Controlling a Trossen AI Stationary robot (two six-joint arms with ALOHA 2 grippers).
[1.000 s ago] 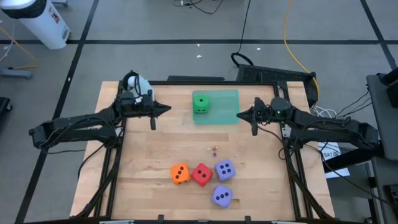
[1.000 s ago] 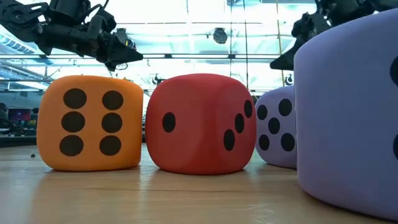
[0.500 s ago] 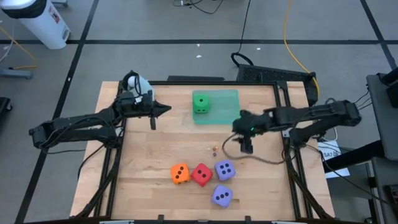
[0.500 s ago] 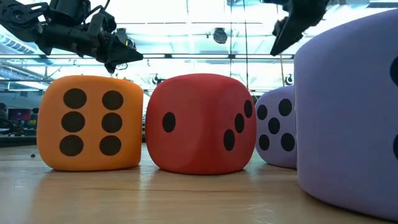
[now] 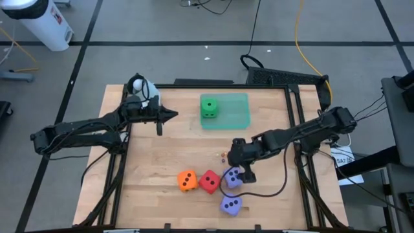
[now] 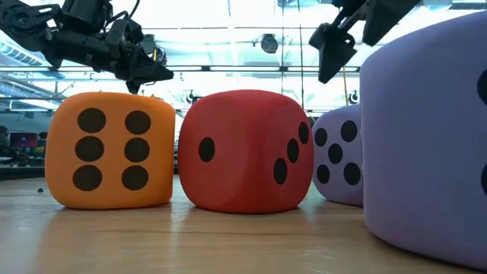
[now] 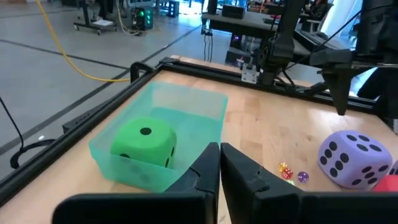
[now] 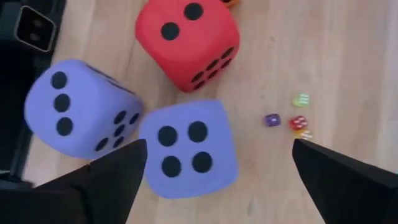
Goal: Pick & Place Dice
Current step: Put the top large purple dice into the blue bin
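A green die (image 5: 209, 107) sits in a translucent green tray (image 5: 234, 115) at the table's far middle. Near the front edge lie an orange die (image 5: 187, 180), a red die (image 5: 209, 182) and two purple dice (image 5: 231, 177) (image 5: 230, 204). My right gripper (image 8: 217, 149) hangs open above the farther purple die (image 8: 186, 149), pointing steeply down, one finger on either side of it and clear of it. My left gripper (image 7: 219, 155) is shut and holds nothing. It hovers left of the tray (image 7: 186, 118), pointing at it nearly level.
Several tiny coloured dice (image 5: 223, 155) lie on the wood between the tray and the big dice. A raised black frame (image 5: 299, 155) borders the table. Bare wood lies left of the orange die.
My right gripper has swung from beside the tray's right end toward the table's near edge and leftward, tipped steeply down, and opened. It now hangs over the farther purple die. The dice have not moved.
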